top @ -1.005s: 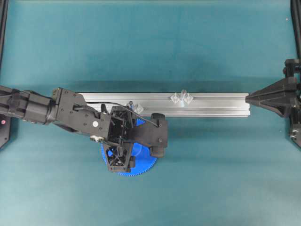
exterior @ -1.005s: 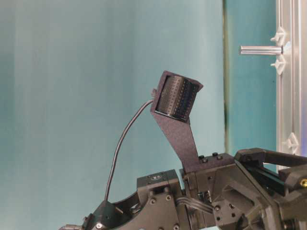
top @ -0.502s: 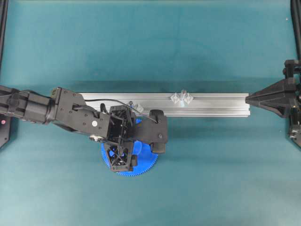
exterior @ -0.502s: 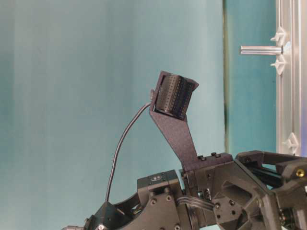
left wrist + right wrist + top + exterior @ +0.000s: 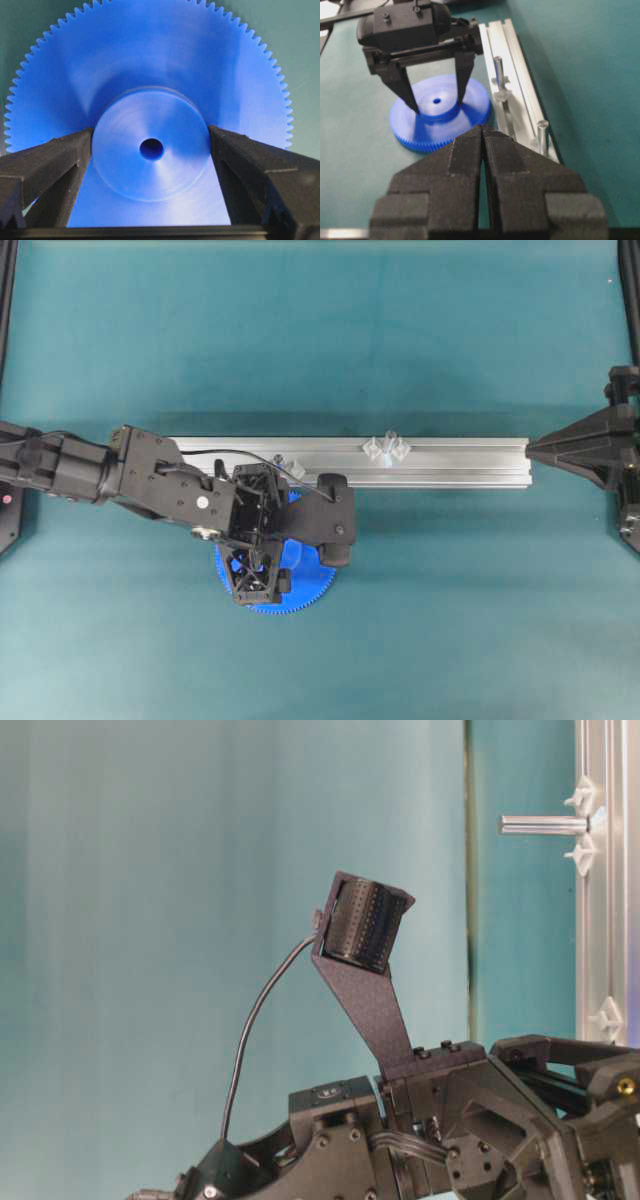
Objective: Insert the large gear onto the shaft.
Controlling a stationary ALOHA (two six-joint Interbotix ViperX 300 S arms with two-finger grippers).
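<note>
Two fingers of left gripper (image 5: 436, 106) straddling raised hub of large gear (image 5: 150, 145), jaws wide, pads at hub sides, firm grip not confirmed. Gear flat on table (image 5: 450, 620), near side of rail (image 5: 440, 465). Little change since a second ago. Right gripper (image 5: 483, 131) closed, empty, far right.

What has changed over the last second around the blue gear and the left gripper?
Very little. The left gripper has tipped slightly over the large gear, its fingers straddling the raised hub; whether they press it yet cannot be told. The right gripper, shut, has stayed at the right edge in the overhead view. The gear still lies flat on the table beside the aluminium rail; both shafts stand bare.
</note>
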